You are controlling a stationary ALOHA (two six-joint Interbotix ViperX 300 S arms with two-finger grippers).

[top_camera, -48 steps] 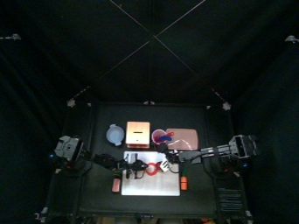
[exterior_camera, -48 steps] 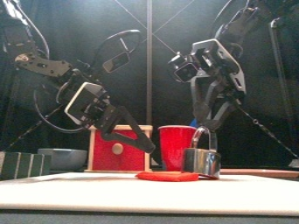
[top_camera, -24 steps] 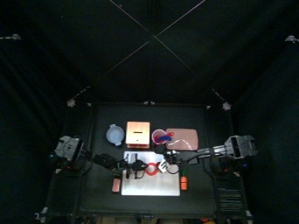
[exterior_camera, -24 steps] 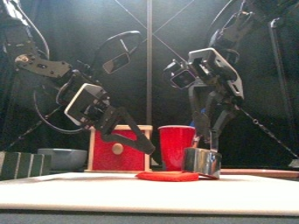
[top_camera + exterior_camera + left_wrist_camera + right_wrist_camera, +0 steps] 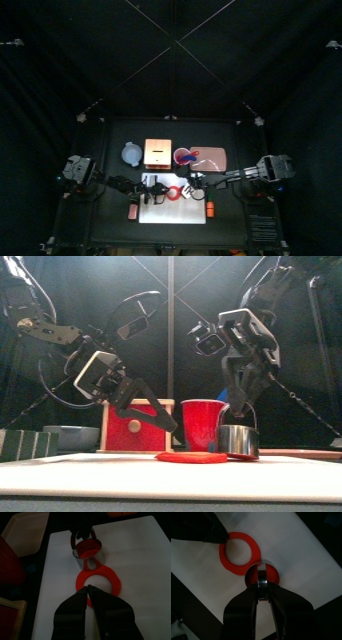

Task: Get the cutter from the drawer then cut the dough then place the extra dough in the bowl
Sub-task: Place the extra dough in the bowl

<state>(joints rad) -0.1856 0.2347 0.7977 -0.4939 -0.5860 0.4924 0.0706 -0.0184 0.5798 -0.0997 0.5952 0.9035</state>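
Flat red dough ring (image 5: 117, 587) on white cutting board (image 5: 140, 562): soft, light, tearable. The left gripper (image 5: 89, 590) has jaws apparently pinching its rim; the right gripper (image 5: 261, 592) has jaws clamped on the round metal cutter (image 5: 261, 575) by its wire handle.

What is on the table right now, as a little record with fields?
board: white, under both grippers
ring: red dough, flat on the board
left gripper: shut on the ring's edge
right gripper: shut on the cutter's wire handle
cutter: beside the ring, red dough inside
bowl: behind the board, at the table's left
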